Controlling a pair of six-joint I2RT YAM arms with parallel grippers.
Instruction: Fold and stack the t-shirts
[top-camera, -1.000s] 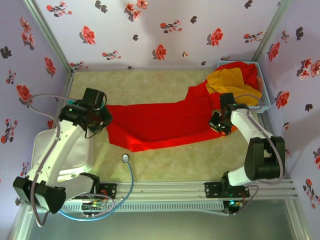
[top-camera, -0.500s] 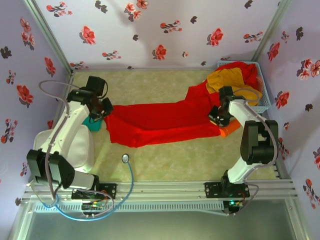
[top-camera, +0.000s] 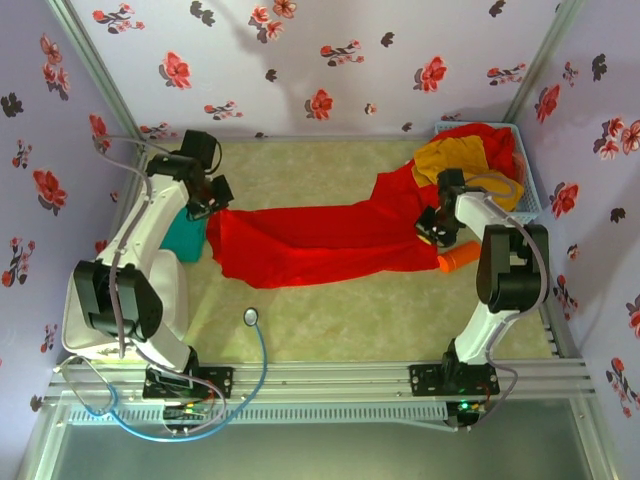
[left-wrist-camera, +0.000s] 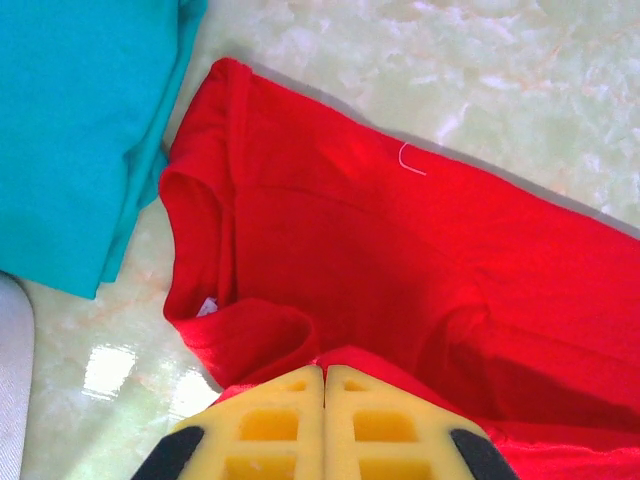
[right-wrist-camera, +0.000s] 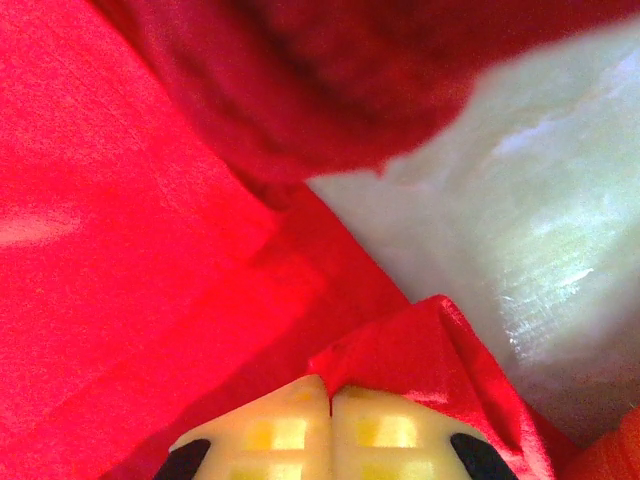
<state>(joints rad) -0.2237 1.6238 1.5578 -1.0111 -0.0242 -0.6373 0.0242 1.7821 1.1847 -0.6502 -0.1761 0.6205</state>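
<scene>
Red shirt (top-camera: 310, 245) looked soft and floppy, best held at its edges. Left gripper (left-wrist-camera: 324, 372) and right gripper (right-wrist-camera: 330, 385) seemed to pinch its left and right ends.

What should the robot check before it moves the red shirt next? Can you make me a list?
1. Left gripper shut on the red t-shirt at its hem: ok.
2. Right gripper shut on its other end: ok.
3. Red t-shirt lying flat: not ok, it is wrinkled.
4. Red t-shirt free of the pile in the basket: cannot tell.
5. Folded teal t-shirt beside it, not underneath: ok.
</scene>
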